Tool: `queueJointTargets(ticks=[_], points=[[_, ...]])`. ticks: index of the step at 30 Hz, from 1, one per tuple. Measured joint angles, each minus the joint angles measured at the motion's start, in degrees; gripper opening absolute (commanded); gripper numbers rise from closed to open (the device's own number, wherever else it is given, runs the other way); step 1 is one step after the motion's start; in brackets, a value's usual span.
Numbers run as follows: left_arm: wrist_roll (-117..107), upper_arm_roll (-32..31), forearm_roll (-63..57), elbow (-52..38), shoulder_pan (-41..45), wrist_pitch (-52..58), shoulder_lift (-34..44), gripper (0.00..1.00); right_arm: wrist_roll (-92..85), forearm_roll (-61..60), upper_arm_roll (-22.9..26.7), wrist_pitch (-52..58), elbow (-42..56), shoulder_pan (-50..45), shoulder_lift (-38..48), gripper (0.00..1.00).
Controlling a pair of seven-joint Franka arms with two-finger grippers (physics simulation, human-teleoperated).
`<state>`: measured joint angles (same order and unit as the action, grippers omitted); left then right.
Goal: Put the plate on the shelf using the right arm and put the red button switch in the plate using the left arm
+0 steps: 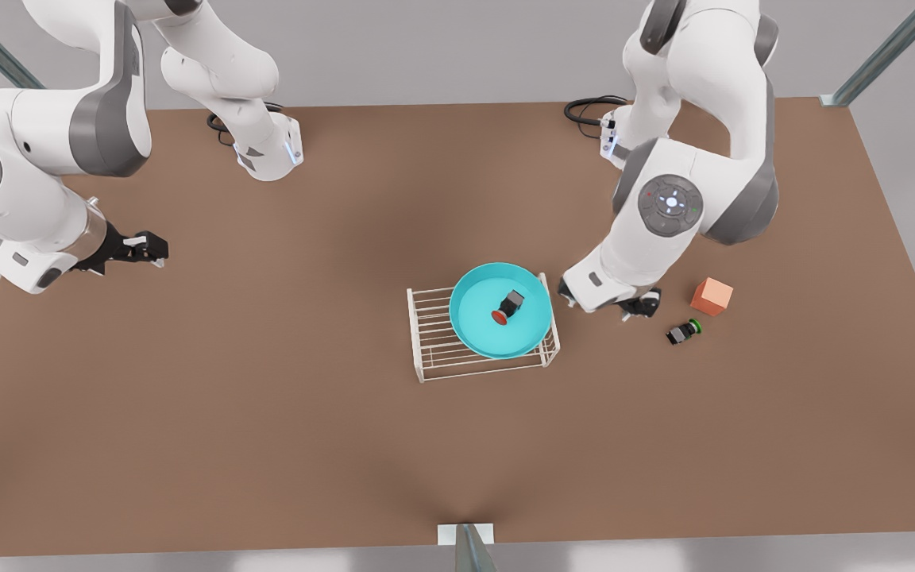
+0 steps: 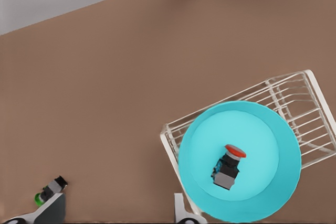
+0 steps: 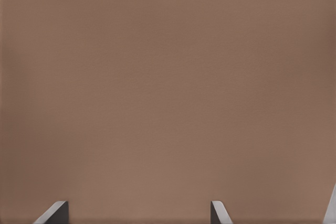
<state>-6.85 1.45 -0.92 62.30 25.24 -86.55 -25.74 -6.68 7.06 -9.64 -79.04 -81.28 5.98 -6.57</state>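
Resting on the shelf, the plate sits toward the front view's right end of the rack, its rim overhanging the bars on that side; the red button switch lies tipped on its side inside the dish, near the middle, red cap toward the camera in the front view; both parts of the task look done, judged from how things lie. The left gripper hovers well above the table just beside the plate's rim on the front view's right, and its fingers stand wide apart with nothing between them, as the left wrist view shows at its edge; the green-capped switch and the orange cube lie on the table near it. The right gripper waits well apart at the front view's left, over bare table; its fingers are likewise spread wide and empty. The chief risk now lies with the left arm's retreat: the gripper is well above the overhanging rim, but a sideways or careless dip could clip the plate, tilt it off the thin bars, and roll the switch out; the dish, set off-centre on the rack, would probably need little to tip; a low sweep the other way could also knock the green-capped switch or the cube.
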Motion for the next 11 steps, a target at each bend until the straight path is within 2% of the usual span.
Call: queueJointTargets(ticks=[5,11], points=[[2.8,-2.0,-2.3,1.0,-9.2,9.6,5.5,1.0,-0.1,0.1,0.0,0.0,0.0,0.0,0.0,1.0],[3.7,-2.0,-2.4,1.0,-13.1,17.7,7.6,1.0,-0.2,0.1,0.0,0.0,0.0,0.0,0.3,1.0]])
